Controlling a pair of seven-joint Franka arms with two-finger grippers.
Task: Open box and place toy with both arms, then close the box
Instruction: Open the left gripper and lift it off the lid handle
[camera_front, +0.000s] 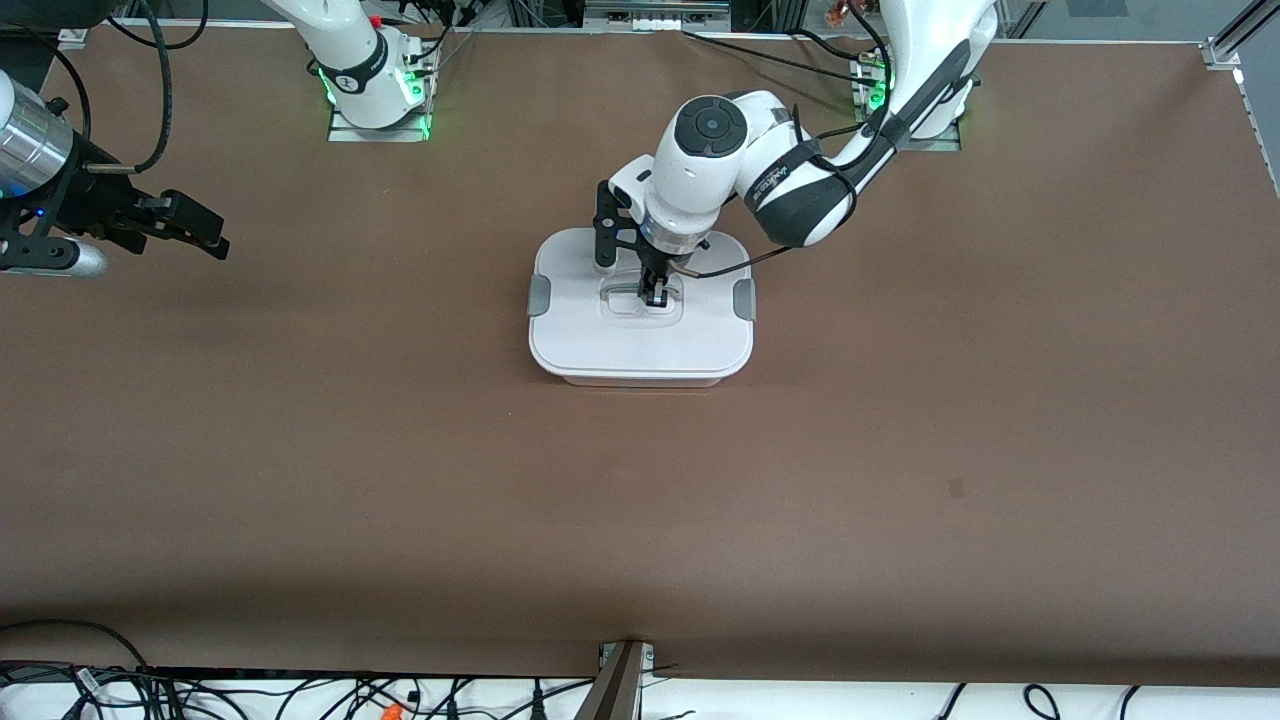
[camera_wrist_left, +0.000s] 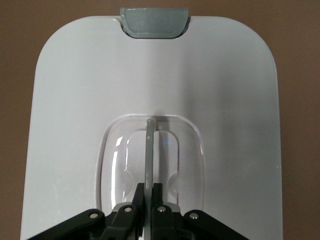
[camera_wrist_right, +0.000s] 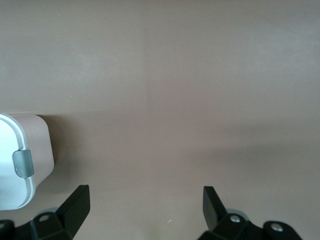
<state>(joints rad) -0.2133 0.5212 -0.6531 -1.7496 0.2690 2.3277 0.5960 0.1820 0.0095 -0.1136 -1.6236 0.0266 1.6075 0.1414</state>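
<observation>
Box (camera_front: 640, 340) sits in the middle of the brown table (camera_front: 900, 480), with its white lid (camera_front: 600, 345) on top. A grey clip (camera_front: 539, 295) shows on the lid's edge toward the right arm's end of the table, and another grey clip (camera_front: 744, 299) shows on the edge toward the left arm's end. In the middle of the lid there is a clear sunken spot with a thin clear handle (camera_wrist_left: 148, 155) standing up in it. The left tool (camera_front: 655, 294) is right down on the lid, in that sunken spot. In the left wrist view its two black fingers (camera_wrist_left: 159, 197) are pressed together on the handle, one on each side, so the left tool (camera_wrist_left: 149, 196) is pinching it. The pink side of the box (camera_wrist_right: 37, 145) shows in the right wrist view, under the white lid and one grey clip (camera_wrist_right: 22, 164). The right tool (camera_front: 190, 230) is well apart from the box, up over bare table toward the right arm's end, and that arm waits there. In the right wrist view the fingers (camera_wrist_right: 75, 207) of the right tool (camera_wrist_right: 145, 207) are spread wide apart, with only brown table between them. Some cables (camera_front: 300, 695) lie along the table edge nearest the front camera.
</observation>
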